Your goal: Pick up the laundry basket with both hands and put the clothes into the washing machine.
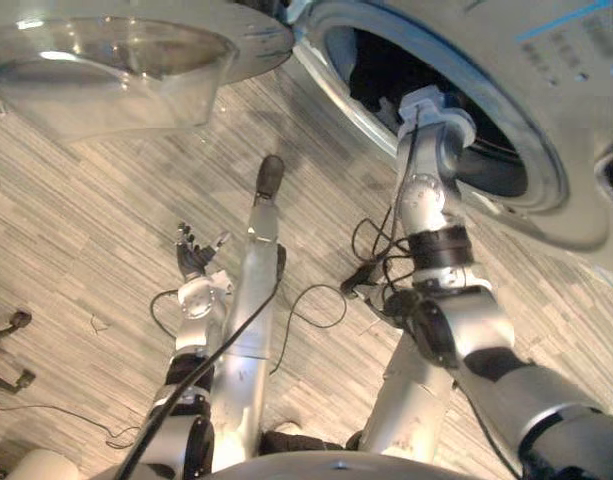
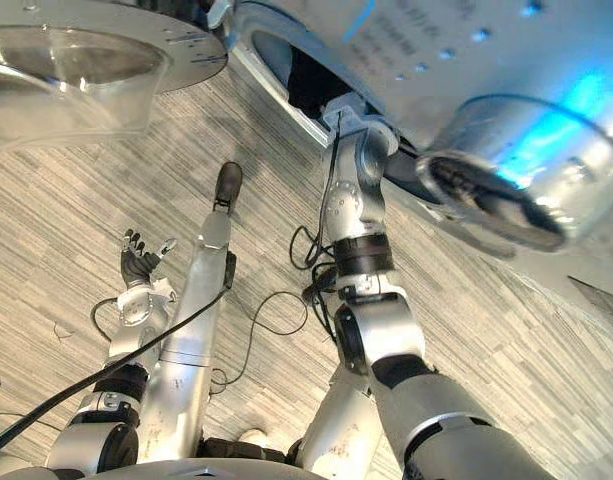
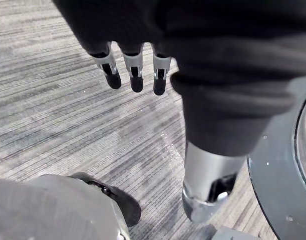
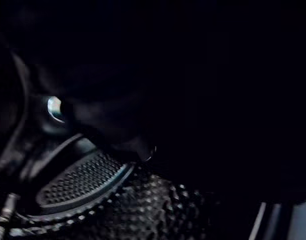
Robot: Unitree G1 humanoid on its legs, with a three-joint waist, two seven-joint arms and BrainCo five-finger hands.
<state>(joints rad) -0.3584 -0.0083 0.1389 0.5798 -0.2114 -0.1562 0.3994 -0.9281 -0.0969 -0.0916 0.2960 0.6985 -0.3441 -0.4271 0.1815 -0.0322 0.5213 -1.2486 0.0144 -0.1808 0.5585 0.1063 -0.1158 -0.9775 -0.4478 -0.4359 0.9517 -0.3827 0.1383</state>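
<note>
Where the right arm is passed into the washing machine point(image 1: 576, 130) in the left eye view, the right hand is hidden and its state cannot be told; the left hand point(image 1: 193, 258) is held spread over the floor point(image 1: 76, 230). In the left wrist view, its fingers point(image 3: 136, 70) are seen straight and apart. In the right wrist view, the perforated drum point(image 4: 143, 205) is shown.

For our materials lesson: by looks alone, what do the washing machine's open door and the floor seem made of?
The door: a clear, glossy bowl with bright highlights, likely glass or clear plastic; its ring looks like smooth grey plastic. The floor: matt grey planks with streaky grain, perhaps laminate or vinyl rather than wood; the look leaves it open.
</note>
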